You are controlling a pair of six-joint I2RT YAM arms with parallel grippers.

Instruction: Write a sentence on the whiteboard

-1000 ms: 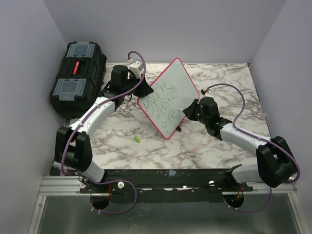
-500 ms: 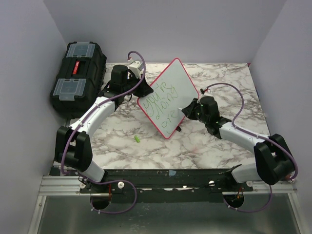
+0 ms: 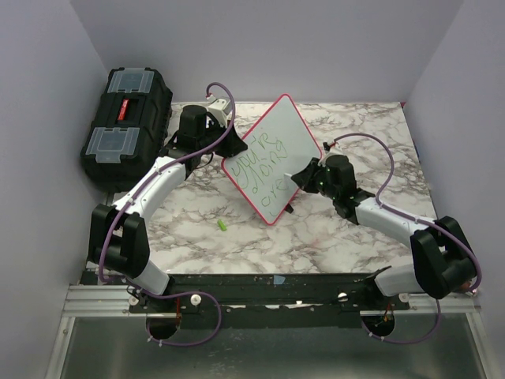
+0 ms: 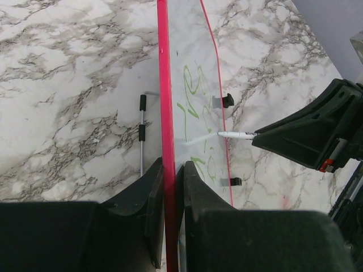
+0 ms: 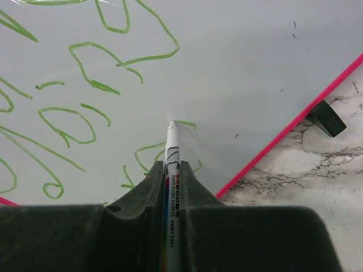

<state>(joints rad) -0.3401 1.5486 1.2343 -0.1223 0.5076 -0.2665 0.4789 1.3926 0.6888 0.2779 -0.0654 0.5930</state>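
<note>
your left gripper (image 4: 170, 173) is clamped on the red edge of the whiteboard (image 3: 290, 130), propping it tilted above the marble table (image 3: 316, 237); your right gripper (image 5: 172, 170) is closed on a white marker (image 5: 172, 136), its tip touching the board in the last line of the green sentence (image 3: 264, 167)

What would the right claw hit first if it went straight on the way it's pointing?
The whiteboard. The right claw is shut on a marker aimed at the board's face. Its tip looks on or just off the surface, beside the green sentence, so the marker meets it first.
</note>
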